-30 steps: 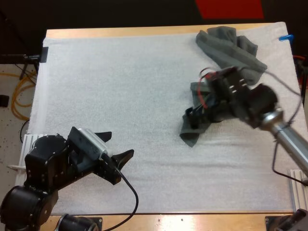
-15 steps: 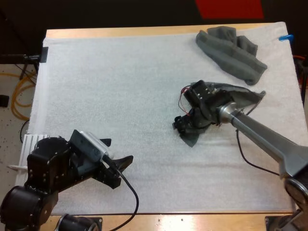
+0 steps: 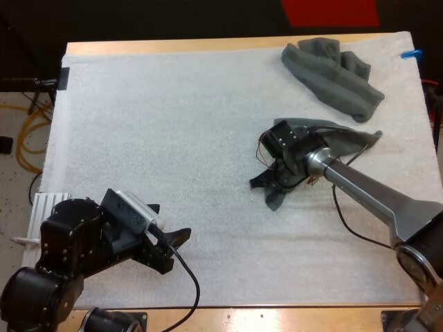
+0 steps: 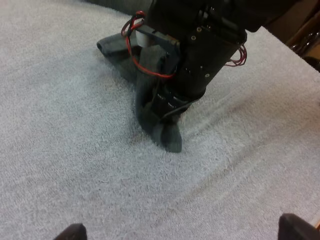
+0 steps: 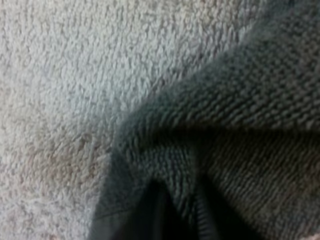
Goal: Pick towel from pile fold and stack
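The right claw pinches the grey towel by its near end, at the middle-right of the white mat. The pile lies apart at the far corner. The claw should hold tight and pull slowly so the cloth spreads flat. The left claw sits at the near left, spread wide. From above I see the pile. The left wrist view shows how the cloth lies on the mat.

The right gripper covers part of the towel; its fingertips are buried in the fold, which hides the clamped cloth. In the left wrist view, the left gripper is cut off: two finger ends are visible, standing apart.
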Robot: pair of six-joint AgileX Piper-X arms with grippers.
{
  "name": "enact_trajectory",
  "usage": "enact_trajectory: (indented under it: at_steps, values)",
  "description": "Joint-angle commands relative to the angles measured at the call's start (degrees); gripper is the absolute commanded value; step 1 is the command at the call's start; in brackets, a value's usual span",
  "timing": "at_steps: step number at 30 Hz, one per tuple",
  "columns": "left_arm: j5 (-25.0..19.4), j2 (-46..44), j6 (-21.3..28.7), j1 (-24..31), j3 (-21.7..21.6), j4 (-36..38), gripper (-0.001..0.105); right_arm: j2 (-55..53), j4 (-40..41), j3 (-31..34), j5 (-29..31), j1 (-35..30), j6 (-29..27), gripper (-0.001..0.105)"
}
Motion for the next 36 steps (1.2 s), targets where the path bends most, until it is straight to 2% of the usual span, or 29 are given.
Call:
enact_trajectory:
  at_steps: [1,7,16,21,24,29,33,36]
  values:
    - [0.09,0.45,0.2,-0.14,-0.13,-0.17,0.072,-1.48,0.31,-0.07,0.0,-0.11,-0.21,0.0]
    - [0.09,0.45,0.2,-0.14,-0.13,-0.28,0.072,-10.39,0.21,-1.32,0.11,-0.11,-4.36,0.0]
    - [0.09,0.45,0.2,-0.14,-0.13,-0.04,0.072,-24.36,-1.91,-10.64,8.45,-0.11,-6.61,0.0]
    - [0.09,0.45,0.2,-0.14,-0.13,1.04,0.072,-29.52,1.19,-14.76,12.0,-0.11,-10.1,0.0]
    - [0.09,0.45,0.2,-0.14,-0.13,1.02,0.072,-32.32,2.97,-15.87,16.67,-0.11,-13.58,0.0]
    - [0.53,0.45,0.2,-0.14,-0.13,1.02,0.072,-34.9,7.52,-15.85,31.44,-0.34,-20.66,0.0]
    - [0.56,0.45,0.2,-0.14,-0.13,1.02,0.072,-34.88,11.2,-15.4,29.77,-0.61,-20.64,0.0]
    - [0.56,0.45,0.2,-0.14,-0.13,1.02,0.072,-34.87,11.76,-13.16,21.68,-0.61,-15.81,0.0]
